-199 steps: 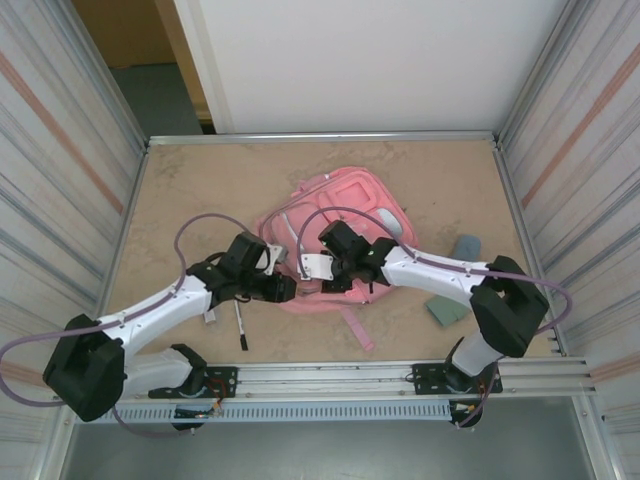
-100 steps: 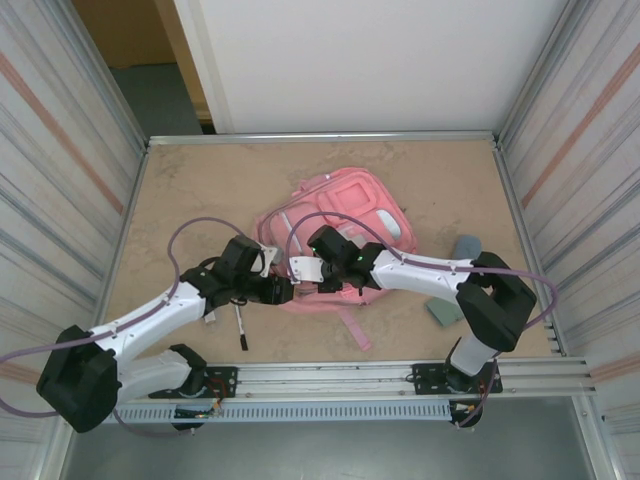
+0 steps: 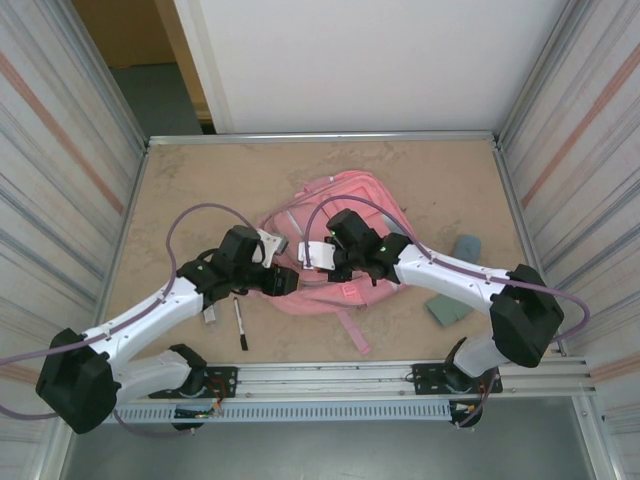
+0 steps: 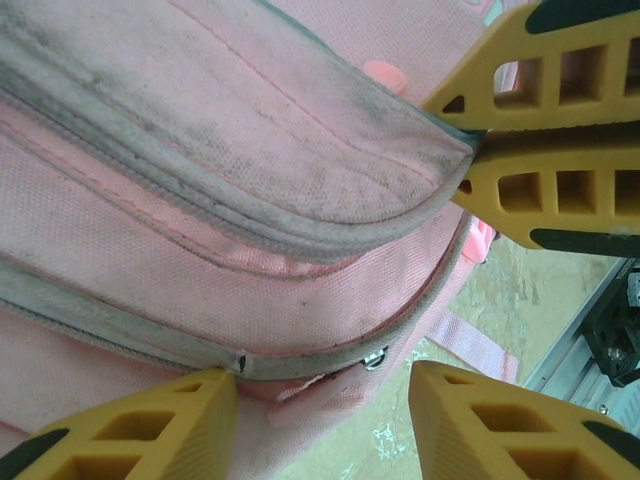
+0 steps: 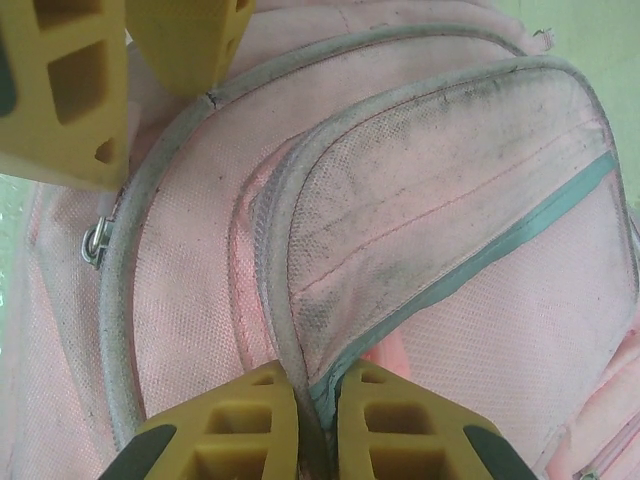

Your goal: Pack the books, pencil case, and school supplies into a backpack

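Right gripper (image 5: pixel 318 390) pinches shut on the pink backpack (image 5: pixel 180 300) at its pocket flap (image 5: pixel 440 170). Left gripper (image 4: pixel 325 385) hangs half open, empty, opposite. Likely still opening the bag: the left should catch the zipper pull (image 4: pixel 375 357) just ahead of its fingers.

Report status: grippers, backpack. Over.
Right gripper shut on backpack pocket edge. Left gripper open beside it. Pen lies on table, unpacked.

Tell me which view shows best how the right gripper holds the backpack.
Right wrist view: the right gripper is seen close, jaws shut on the grey edge of the backpack pocket. The left wrist view shows the same pinch from the side. The top view is too far to show the contact.
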